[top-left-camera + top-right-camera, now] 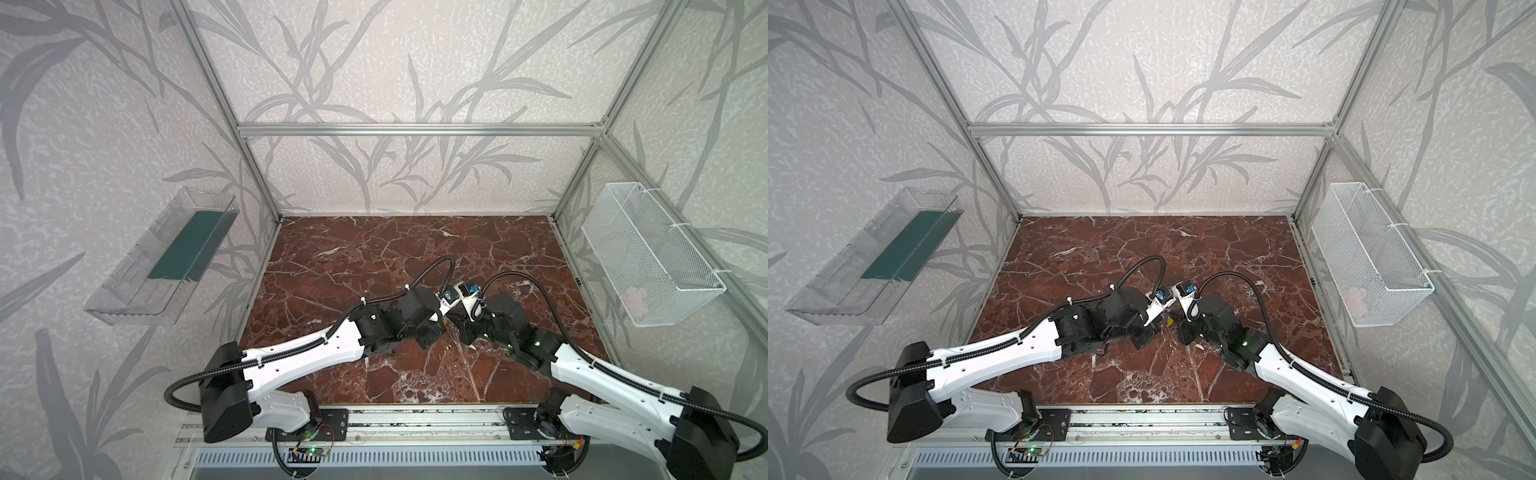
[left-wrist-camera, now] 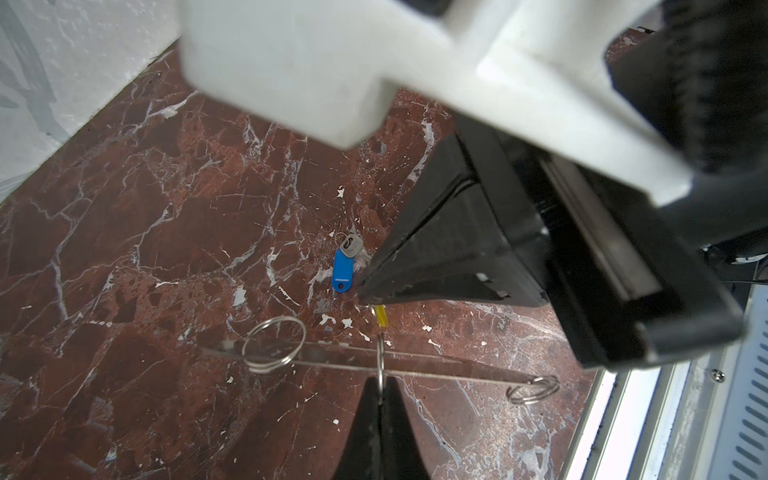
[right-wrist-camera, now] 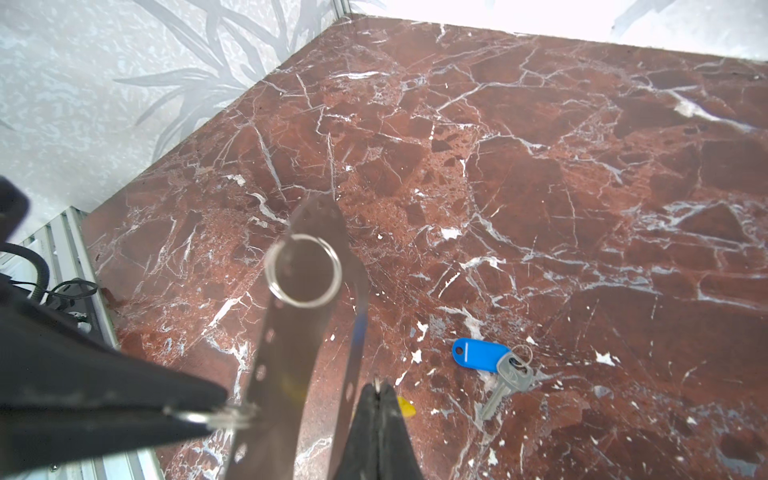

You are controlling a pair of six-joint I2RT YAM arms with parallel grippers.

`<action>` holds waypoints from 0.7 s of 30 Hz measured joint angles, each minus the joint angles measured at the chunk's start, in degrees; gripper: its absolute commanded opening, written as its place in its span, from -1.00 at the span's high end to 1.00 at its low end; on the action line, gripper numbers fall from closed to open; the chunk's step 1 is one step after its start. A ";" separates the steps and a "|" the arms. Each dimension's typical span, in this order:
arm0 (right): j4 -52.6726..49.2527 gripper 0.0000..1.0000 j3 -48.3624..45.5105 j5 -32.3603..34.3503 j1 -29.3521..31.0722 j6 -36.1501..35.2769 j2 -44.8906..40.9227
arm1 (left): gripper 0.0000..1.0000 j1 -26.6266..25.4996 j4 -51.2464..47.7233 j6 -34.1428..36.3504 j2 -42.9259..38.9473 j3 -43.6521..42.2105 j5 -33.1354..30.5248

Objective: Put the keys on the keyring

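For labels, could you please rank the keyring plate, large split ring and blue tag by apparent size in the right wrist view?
Keyring plate
Large split ring (nearer the camera, so unsure)
Blue tag

Left gripper point(image 1: 434, 332) and right gripper point(image 1: 467, 332) point down over the table point(image 1: 374, 257), close together. A yellow tag point(image 1: 444, 319) shows between them. Clear tray point(image 1: 124, 299): well left of left gripper. Wire basket point(image 1: 665, 266): well right of right gripper.

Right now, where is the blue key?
In the right wrist view the blue key lies flat on the marble table, near the tip of the right gripper.
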 measured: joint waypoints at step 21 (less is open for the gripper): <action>1.22 1.00 0.68 0.28 0.98 0.02 -0.13 | 1.00 0.63 2.21 -4.42 3.28 1.62 1.95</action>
